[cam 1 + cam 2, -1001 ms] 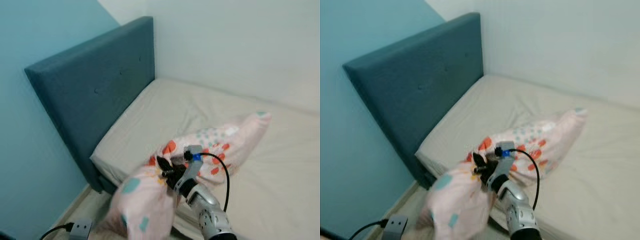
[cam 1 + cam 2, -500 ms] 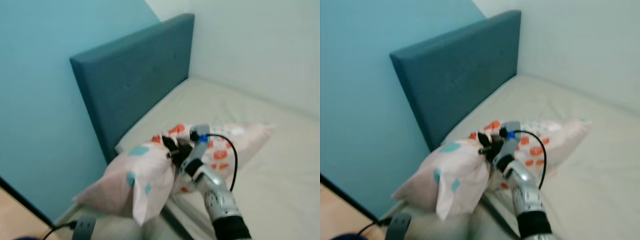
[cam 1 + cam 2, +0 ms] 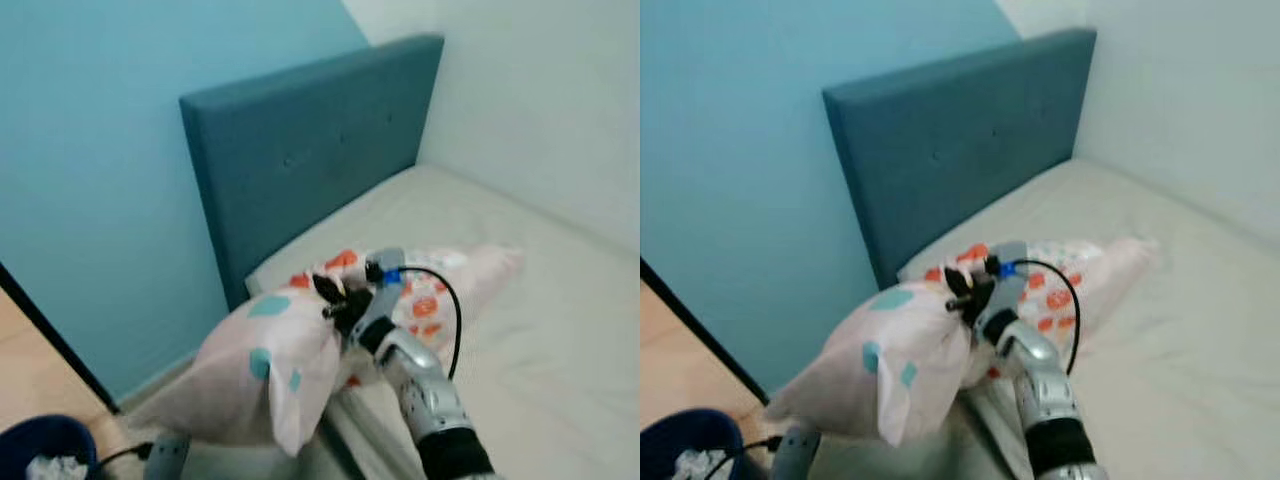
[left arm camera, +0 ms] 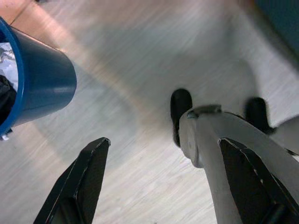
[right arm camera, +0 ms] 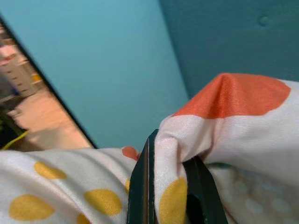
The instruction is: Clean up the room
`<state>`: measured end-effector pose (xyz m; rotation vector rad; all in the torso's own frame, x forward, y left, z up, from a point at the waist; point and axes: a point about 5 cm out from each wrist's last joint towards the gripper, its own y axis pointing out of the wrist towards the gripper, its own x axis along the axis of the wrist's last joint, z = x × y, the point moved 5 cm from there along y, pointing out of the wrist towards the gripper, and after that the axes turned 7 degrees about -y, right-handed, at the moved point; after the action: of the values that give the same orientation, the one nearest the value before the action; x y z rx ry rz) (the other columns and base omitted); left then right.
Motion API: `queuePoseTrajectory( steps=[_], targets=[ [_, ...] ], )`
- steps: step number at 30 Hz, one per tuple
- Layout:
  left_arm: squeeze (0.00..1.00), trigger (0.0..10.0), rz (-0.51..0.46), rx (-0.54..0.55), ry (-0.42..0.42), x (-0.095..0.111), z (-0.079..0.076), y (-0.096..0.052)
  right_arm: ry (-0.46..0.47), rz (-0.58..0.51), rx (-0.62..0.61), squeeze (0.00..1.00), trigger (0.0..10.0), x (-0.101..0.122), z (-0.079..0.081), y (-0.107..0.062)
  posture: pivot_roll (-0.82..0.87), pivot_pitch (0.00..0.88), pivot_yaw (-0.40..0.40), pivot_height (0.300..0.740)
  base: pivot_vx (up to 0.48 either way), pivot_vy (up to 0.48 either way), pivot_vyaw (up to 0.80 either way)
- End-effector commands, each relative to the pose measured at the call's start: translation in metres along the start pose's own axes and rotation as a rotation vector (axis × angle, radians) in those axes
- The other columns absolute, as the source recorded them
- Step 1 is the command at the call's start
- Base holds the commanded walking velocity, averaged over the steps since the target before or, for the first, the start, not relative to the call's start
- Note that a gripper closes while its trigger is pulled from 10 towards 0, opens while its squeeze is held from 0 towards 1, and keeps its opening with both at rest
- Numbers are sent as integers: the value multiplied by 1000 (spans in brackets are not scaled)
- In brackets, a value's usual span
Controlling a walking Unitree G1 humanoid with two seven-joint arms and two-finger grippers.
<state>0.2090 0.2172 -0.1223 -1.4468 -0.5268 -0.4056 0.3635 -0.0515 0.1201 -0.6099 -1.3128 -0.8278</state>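
A bed (image 3: 520,290) with a teal headboard (image 3: 310,170) is set against blue walls. One spotted pillow (image 3: 270,370) is pinched at the bed's edge by the right gripper (image 3: 335,300). The left gripper (image 4: 159,182) is spread above the floor beside one blue bin (image 4: 32,88).

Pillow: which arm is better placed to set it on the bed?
Right. The right tool is shut on the pillow beside the bed; the left tool hangs open over the floor near the blue bin.
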Motion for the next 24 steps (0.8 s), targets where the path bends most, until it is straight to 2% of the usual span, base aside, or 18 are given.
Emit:
queuePoseTrajectory(
  steps=[1,3,6,13,15,24],
  targets=[
    [0,10000,23,-3,-6,-7,-1,-1,-26,-57,11,0,10000,16,2,2,-23,70,-5,735,0,-334,800],
    [0,10000,22,-3,-7,-7,-1,-1,-23,-57,2,0,10000,16,1,2,-23,71,-5,735,0,-334,800],
    [0,10000,22,-1,-9,-7,-1,-1,-13,-53,-28,0,10000,15,-3,3,-24,73,-5,735,0,-333,0],
    [0,10000,18,34,-32,-7,4,-1,-38,-35,2,0,10000,13,-1,2,-26,75,-6,735,0,0,0],
    [0,10000,14,33,-39,-6,4,-1,-80,-31,32,0,10000,13,4,1,-26,75,-7,735,0,0,788],
    [0,10000,3,31,-48,-3,2,0,-74,-28,39,0,10000,11,7,0,-29,74,-8,735,0,0,788]
  ],
)
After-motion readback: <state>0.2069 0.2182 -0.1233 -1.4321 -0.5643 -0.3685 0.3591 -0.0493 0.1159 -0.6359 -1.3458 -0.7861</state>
